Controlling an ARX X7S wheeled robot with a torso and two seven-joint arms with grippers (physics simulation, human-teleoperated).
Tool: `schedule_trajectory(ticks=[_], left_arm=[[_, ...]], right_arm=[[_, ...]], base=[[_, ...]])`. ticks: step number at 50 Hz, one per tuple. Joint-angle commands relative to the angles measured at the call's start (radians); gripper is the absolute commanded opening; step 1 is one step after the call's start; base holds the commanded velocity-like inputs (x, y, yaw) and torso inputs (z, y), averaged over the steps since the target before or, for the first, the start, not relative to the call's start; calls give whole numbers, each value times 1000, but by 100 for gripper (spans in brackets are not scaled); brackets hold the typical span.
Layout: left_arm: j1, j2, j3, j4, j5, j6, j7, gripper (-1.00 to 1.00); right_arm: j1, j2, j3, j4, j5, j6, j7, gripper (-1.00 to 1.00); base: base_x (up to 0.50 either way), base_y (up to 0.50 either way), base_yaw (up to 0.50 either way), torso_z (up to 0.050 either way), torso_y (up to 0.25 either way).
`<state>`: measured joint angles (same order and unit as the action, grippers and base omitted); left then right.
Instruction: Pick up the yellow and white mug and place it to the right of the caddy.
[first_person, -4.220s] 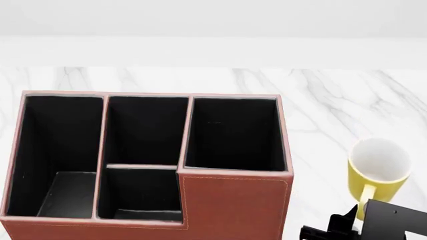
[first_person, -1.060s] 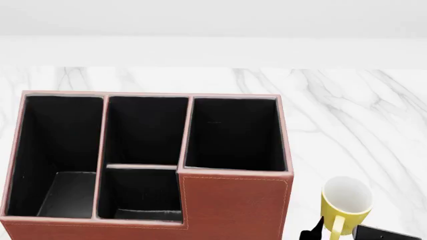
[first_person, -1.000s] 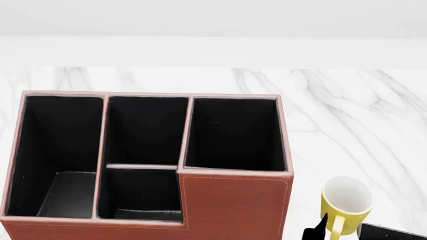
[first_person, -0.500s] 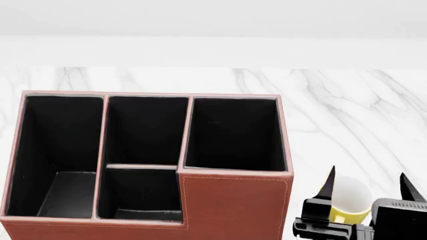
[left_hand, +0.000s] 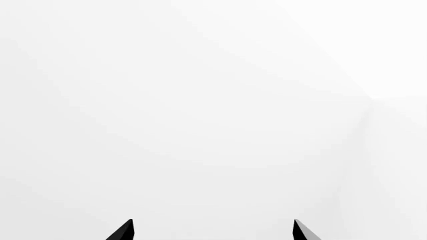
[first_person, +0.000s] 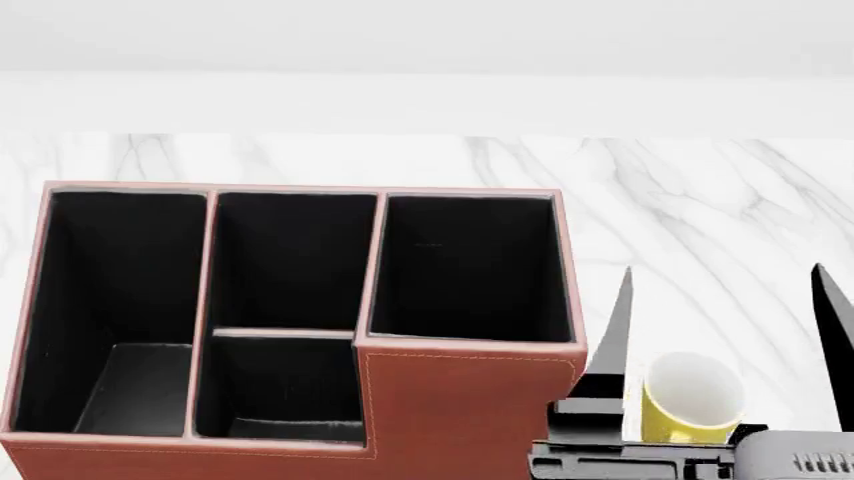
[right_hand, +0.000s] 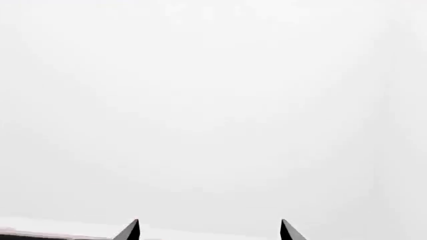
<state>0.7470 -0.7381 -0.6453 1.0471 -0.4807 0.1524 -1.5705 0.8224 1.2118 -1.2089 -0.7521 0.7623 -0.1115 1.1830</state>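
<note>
Yellow and white mug sits upright on the marble table, just right of the caddy, near its front corner. Right gripper is spread wide, one finger either side of the mug, holding nothing. Left gripper also open, facing blank white.

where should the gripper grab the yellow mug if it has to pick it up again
Take the yellow mug across its round body from above, one finger on each side. It stands upright with the white mouth open upward. The caddy stands close on its left, so a sideways approach from there is probably blocked. The right gripper is open, its fingers spread wider than the mug. The handle is hidden in this view.
</note>
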Motion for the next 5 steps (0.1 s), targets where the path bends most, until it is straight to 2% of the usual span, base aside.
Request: schedule_trajectory(ticks=[1, 5], left_arm=[[-2, 0, 0, 0, -2, -2, 0, 100], [-6, -2, 2, 0, -4, -6, 0, 100]], right_arm=[[63, -6, 1, -169, -52, 150, 31, 100], [92, -19, 1, -236, -61, 217, 44, 100]], base=[[0, 0, 0, 0, 0], [0, 0, 0, 0, 0]])
